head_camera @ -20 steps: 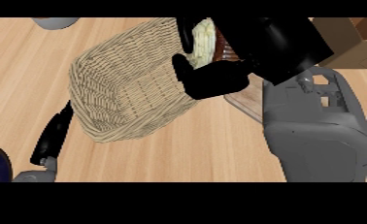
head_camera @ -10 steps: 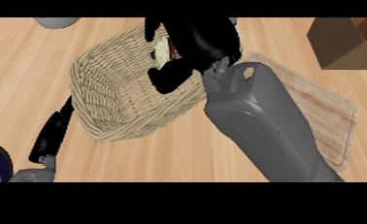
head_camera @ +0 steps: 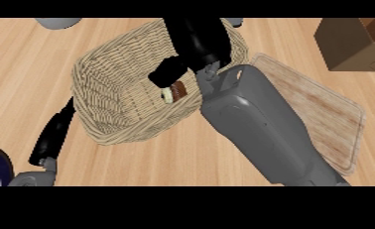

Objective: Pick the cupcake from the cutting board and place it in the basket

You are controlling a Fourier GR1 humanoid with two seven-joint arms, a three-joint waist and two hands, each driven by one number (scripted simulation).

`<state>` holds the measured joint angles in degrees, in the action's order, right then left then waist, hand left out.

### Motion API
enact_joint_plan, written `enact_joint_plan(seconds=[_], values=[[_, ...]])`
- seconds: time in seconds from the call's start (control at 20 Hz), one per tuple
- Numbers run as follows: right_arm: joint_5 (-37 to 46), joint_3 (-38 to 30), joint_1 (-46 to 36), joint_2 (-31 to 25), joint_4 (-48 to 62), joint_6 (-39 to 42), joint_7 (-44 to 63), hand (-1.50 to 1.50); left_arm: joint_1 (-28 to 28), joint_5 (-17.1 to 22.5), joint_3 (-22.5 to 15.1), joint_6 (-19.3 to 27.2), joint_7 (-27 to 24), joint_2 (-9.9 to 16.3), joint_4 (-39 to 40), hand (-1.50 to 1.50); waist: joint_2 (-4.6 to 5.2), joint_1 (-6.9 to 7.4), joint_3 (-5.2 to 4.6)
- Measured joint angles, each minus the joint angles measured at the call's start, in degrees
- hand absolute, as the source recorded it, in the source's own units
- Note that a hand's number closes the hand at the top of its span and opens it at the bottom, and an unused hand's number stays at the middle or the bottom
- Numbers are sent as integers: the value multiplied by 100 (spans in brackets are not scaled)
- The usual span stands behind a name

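Woven wicker basket (head_camera: 117, 99); grained wooden cutting board (head_camera: 322, 114).

right hand (head_camera: 192, 49) over right part of basket (head_camera: 110, 89) mouth; cutting board (head_camera: 322, 109) bare, brown box (head_camera: 351, 42) at far-right edge

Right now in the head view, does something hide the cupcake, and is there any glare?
Head view: the black right hand and its grey forearm cover much of the woven wicker basket; most of the brown cupcake shows; light is even, without glare.
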<state>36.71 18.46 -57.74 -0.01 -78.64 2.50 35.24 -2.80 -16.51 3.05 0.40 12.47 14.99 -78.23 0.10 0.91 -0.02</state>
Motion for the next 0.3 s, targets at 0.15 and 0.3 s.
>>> enact_joint_plan(seconds=[0.15,0.3], values=[[-94,-246,8,1,-14,-384,152,-150,10,49,60,-46,5,20,11,0,-5,-21,0],[-214,-668,181,-118,-43,-546,214,-150,110,11,48,23,8,-40,-55,0,-11,-51,1]])
